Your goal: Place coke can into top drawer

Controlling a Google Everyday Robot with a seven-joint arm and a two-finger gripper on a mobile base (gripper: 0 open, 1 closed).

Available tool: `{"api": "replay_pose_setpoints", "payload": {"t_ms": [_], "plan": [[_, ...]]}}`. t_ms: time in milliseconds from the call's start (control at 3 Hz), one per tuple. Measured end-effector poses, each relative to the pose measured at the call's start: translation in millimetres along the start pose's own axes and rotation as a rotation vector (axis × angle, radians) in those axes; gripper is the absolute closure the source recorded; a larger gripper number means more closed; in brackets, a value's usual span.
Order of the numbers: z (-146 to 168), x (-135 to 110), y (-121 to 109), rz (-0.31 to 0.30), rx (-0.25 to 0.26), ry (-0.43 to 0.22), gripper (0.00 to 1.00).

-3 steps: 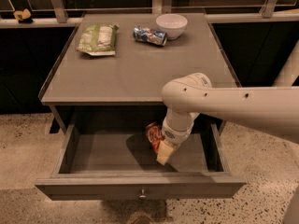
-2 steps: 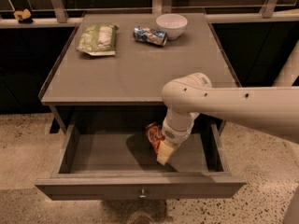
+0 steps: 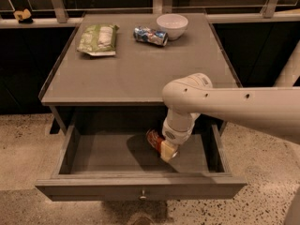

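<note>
gripper (image 3: 165, 148): cream two-finger gripper on a thick white arm (image 3: 225, 108), reaching down into the open drawer, right of its middle.
coke can (image 3: 153, 138): small red aluminium coke can, at the jaws and sticking out to their left, tilted. It is inside the drawer; whether it touches the floor, cannot tell.
jaws: opening at the coke can; one cream fingertip (image 3: 168, 152) shows at its near right side.
top drawer (image 3: 140, 185): wide shallow grey-brown top drawer, pulled fully out. Its floor lies under the jaws and its flat front panel is nearer than them.
knob (image 3: 143, 194): small round metal, centre of the front panel, below and left of the jaws.
table (image 3: 140, 74): grey-brown top, above and beyond the jaws.
snack bag (image 3: 98, 39): green and white, far beyond the jaws, to the left.
blue-and-silver can (image 3: 150, 35): lying on its side, far beyond the jaws, just beside the bowl.
bowl (image 3: 172, 26): white, round, far beyond the jaws.
</note>
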State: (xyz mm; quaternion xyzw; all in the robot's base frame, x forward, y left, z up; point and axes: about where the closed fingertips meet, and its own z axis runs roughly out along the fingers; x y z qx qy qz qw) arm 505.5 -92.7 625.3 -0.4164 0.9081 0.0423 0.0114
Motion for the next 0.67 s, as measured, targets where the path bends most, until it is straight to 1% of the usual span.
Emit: {"api": "replay_pose_setpoints", "payload": {"t_ms": [333,667], "plan": [[0.0,0.0,0.0,0.0,0.0,0.0,0.0],[0.0,0.0,0.0,0.0,0.0,0.0,0.0]]}}
